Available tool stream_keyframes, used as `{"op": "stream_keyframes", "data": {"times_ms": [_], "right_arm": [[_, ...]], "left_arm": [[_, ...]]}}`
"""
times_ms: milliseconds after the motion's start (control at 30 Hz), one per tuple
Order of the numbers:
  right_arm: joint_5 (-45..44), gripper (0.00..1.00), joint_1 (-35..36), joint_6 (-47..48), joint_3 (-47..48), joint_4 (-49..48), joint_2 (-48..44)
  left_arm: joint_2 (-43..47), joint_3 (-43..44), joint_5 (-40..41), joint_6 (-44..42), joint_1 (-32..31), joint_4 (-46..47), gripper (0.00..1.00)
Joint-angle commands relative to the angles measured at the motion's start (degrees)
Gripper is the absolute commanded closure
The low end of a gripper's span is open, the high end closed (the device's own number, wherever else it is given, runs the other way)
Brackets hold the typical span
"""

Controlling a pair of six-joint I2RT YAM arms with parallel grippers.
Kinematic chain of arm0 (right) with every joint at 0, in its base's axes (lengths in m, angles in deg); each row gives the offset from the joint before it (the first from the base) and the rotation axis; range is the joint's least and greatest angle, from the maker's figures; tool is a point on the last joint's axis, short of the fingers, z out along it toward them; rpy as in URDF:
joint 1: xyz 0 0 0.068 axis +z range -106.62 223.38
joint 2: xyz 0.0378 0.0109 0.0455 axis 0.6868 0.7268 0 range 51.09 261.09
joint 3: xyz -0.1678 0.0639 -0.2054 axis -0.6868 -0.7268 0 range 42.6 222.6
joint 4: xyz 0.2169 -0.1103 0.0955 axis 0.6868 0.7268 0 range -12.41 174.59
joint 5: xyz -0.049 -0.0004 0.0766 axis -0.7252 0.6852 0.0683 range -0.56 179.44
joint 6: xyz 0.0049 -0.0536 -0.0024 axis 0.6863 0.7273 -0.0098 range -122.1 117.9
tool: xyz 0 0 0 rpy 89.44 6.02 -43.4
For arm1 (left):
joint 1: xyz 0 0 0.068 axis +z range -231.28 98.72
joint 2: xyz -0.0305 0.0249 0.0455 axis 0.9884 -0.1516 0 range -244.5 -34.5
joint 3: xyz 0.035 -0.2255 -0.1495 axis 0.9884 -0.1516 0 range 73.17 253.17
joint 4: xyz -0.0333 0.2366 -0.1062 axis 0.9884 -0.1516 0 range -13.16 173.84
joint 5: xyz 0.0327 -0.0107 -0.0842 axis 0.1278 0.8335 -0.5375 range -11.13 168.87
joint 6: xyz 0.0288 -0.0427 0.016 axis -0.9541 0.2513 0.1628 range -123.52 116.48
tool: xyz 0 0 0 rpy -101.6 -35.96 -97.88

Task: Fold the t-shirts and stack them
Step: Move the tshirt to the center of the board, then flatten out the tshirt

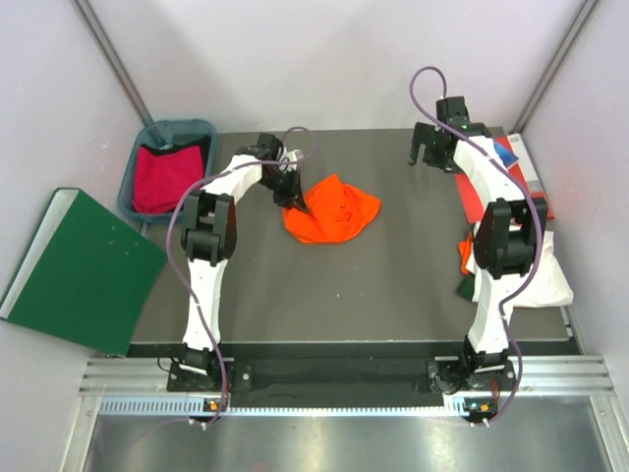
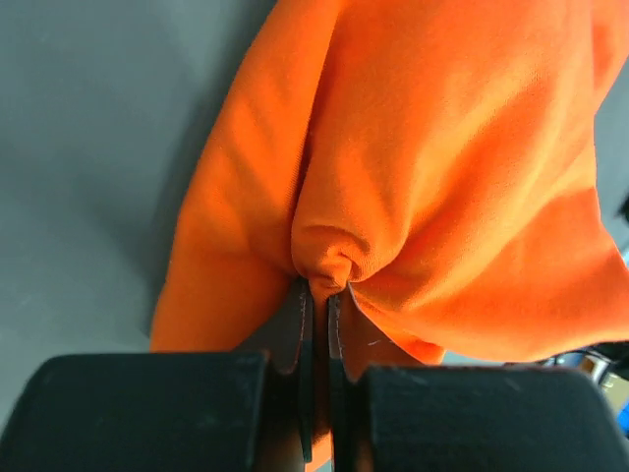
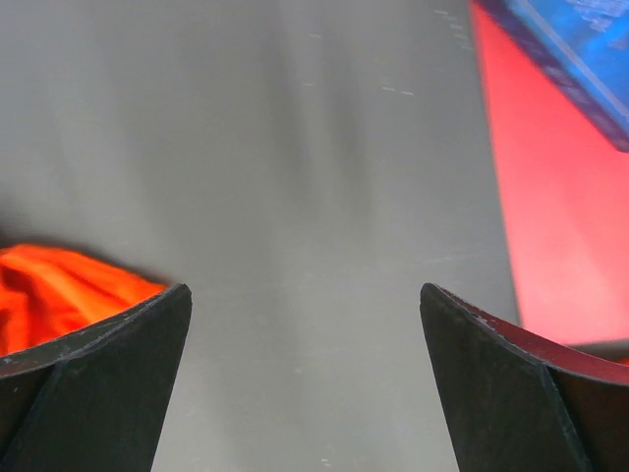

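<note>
left wrist: left hand (image 2: 316,295) pinches soft, crumpled orange t-shirt (image 2: 442,177).

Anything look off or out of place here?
The green board lies askew beyond the left edge of the mat. A loose heap with a white shirt spills past the right edge, under the right arm. The orange shirt is crumpled, pinched by the left gripper.

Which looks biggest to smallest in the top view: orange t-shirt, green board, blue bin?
1. green board, clearly largest.
2. blue bin and crumpled orange t-shirt: the bin is clearly bigger.
</note>
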Motion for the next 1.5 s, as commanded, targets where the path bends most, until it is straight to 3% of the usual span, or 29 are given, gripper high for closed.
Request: {"op": "stream_keyframes", "data": {"times_ms": [0,233,300,333,467,700,900,1033,1233,1333,1367,1400,1433,1467], "right_arm": [[8.7,0.00,1.9,-0.7,2.2,-3.5,-2.1],[17.7,0.01,10.0,-0.7,6.8,-1.2,7.0],[18.4,0.01,11.9,-0.9,8.5,-0.6,8.7],[19.6,0.01,12.2,-1.2,9.0,-0.5,10.2],[21.2,0.05,13.5,-3.0,9.7,-0.4,12.6],[21.3,0.07,13.6,-3.6,8.8,-0.6,14.5],[21.8,0.11,14.0,-4.1,8.3,-1.4,15.2],[21.8,0.12,14.1,-4.6,6.9,-2.4,15.2],[22.0,0.15,14.1,-5.2,6.3,-2.7,15.8],[22.2,0.19,14.1,-5.5,6.6,-3.1,16.0],[22.2,0.19,14.1,-5.6,6.7,-3.1,16.1],[22.2,0.20,14.0,-5.7,6.8,-3.0,16.4],[22.2,0.21,14.1,-5.7,7.0,-3.1,16.5],[22.3,0.22,14.1,-5.8,7.2,-3.0,16.6]], "left_arm": [[3.5,-1.0,5.7,-3.9,0.3,-5.1,1.00],[3.7,-2.3,11.0,-3.7,0.6,-5.7,0.97],[3.9,-2.1,12.6,-3.2,0.8,-5.7,0.76],[4.6,-2.2,13.6,-2.9,0.8,-5.7,0.51],[8.0,-2.4,15.1,-2.4,0.8,-4.3,0.21],[12.4,-2.5,11.0,0.6,0.7,6.0,0.09],[2.8,11.3,3.9,4.9,0.4,7.0,0.05],[-1.2,11.0,0.6,7.4,0.0,11.6,0.01],[-5.2,10.8,-2.3,6.9,-0.7,10.9,0.01],[-5.8,10.1,-3.8,6.5,-1.0,10.9,0.10],[-5.8,10.0,-4.1,6.5,-1.1,11.1,0.28],[-6.0,10.0,-4.9,6.5,-1.1,11.2,0.40],[-5.9,10.0,-5.0,6.6,-1.1,11.3,0.60],[-5.8,10.0,-4.7,6.7,-1.1,11.2,0.94]]}}
